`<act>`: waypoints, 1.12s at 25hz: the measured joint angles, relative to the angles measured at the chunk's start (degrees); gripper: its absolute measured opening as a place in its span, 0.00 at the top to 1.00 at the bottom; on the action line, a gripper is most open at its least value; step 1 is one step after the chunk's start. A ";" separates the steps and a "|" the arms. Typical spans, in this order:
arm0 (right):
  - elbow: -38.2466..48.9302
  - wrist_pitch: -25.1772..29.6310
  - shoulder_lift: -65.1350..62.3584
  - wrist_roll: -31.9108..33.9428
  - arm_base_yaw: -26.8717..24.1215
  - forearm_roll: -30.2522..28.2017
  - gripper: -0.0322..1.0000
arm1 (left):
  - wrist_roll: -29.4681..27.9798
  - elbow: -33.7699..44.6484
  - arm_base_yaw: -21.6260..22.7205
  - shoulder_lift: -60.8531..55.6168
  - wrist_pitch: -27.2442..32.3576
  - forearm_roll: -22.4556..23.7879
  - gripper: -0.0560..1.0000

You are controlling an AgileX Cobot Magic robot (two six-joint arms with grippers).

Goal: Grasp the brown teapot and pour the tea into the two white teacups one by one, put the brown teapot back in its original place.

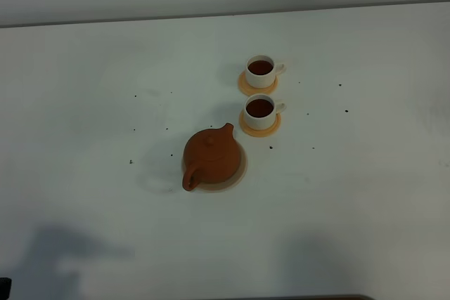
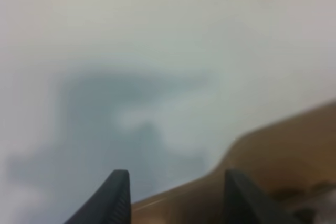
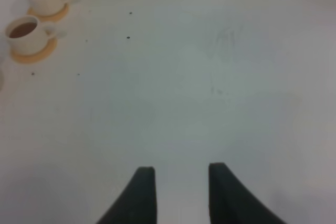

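Left gripper [image 2: 176,195]: at the near left edge of the table, out of the high camera's sight; two dark fingers stand wide apart with nothing between them, over white surface and a brown wooden strip [image 2: 283,156] that is probably the table's edge, though the view is blurred.
Right gripper [image 3: 176,192]: near side, right of centre; dark fingers apart, nothing between them, hanging over bare tabletop.
Table [image 1: 84,103]: white, flecked with small dark specks; soft shadows lie along the near edge.
Brown teapot [image 1: 211,157]: squat reddish-brown clay pot, upright, lid on, sitting on the saucer at the middle of the table; loop handle points near-left, spout points far-right toward the cups.
Saucer [image 1: 235,177]: round, pale tan, showing as a crescent on the near and right sides of the teapot.
Nearer white teacup [image 1: 260,112]: just beyond and right of the teapot, apart from it; holds dark brown tea; handle to the right; stands on an orange coaster [image 1: 260,129].
Farther white teacup [image 1: 261,72]: directly beyond the nearer cup, close but not touching; also filled with dark tea; handle to the right; on its own orange coaster [image 1: 257,90].
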 joint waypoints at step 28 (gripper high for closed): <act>0.00 0.00 0.00 0.00 0.00 0.00 0.74 | 0.06 0.07 25.06 -12.09 0.00 0.11 0.56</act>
